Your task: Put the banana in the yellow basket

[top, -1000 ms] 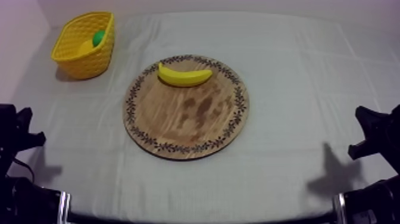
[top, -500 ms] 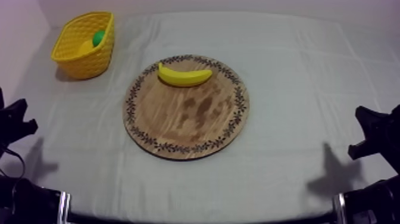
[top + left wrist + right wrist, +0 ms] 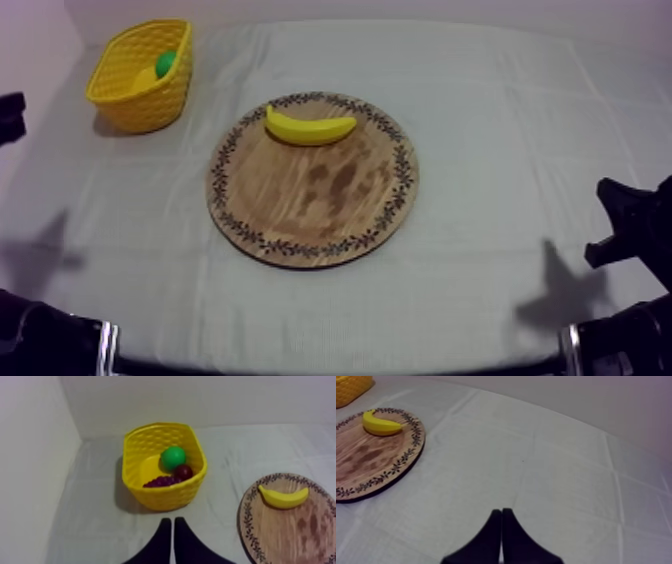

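Left gripper (image 3: 171, 522): fingers pressed together in a narrow wedge, holding nothing, poised over the cloth (image 3: 500, 120) on the near side of the yellow basket (image 3: 165, 493). Noted likewise for the right gripper (image 3: 501, 512): fingers closed on nothing, low at the near right of the table, well apart from the wooden board (image 3: 320, 200). On the far part of that board, inside the patterned rim, lies the banana (image 3: 308, 127), touched by neither gripper. The yellow basket stands at the far left, apart from the wooden board. Contents: a green fruit (image 3: 173, 457), a small red fruit (image 3: 183, 471) just beside it, and a bunch of grapes (image 3: 162, 481) nearer.
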{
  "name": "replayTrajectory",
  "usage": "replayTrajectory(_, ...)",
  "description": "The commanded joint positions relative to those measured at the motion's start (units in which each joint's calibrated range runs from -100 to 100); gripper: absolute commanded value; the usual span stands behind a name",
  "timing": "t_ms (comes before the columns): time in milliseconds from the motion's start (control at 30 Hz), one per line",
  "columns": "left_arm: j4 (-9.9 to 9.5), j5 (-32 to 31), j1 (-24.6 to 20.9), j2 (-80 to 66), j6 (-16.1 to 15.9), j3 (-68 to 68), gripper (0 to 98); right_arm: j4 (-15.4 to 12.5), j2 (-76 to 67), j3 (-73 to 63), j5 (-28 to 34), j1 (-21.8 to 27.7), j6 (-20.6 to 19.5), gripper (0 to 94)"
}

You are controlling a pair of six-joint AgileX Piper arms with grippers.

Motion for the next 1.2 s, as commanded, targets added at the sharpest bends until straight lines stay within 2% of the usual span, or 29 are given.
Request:
replayTrajectory(0, 0.01, 3.20, 0.16, 8.07, -0.41, -11.65, 0.0, 0.00, 0.00, -0.03, 0.04, 0.00, 0.01, 0.3)
replayTrajectory(267, 0.18, 8.19, 1.06, 22.20, -2.27, -28.06, 0.0, 0.00, 0.00, -0.03, 0.04, 0.00, 0.01, 0.3)
replayTrajectory(433, 0.35, 11.28, 2.33, 29.41, -4.59, -37.17, 0.0, 0.00, 0.00, -0.03, 0.04, 0.00, 0.01, 0.3)
replayTrajectory(633, 1.48, 13.18, 3.80, 36.87, -7.57, -47.32, 0.0, 0.00, 0.00, -0.03, 0.04, 0.00, 0.01, 0.3)
replayTrajectory(800, 2.04, 15.82, 6.13, 42.03, -10.13, -54.81, 0.0, 0.00, 0.00, -0.03, 0.04, 0.00, 0.01, 0.3)
replayTrajectory(1167, 1.68, 21.44, 12.55, 51.72, -13.64, -63.28, 0.0, 0.00, 0.00, -0.03, 0.04, 0.00, 0.01, 0.3)
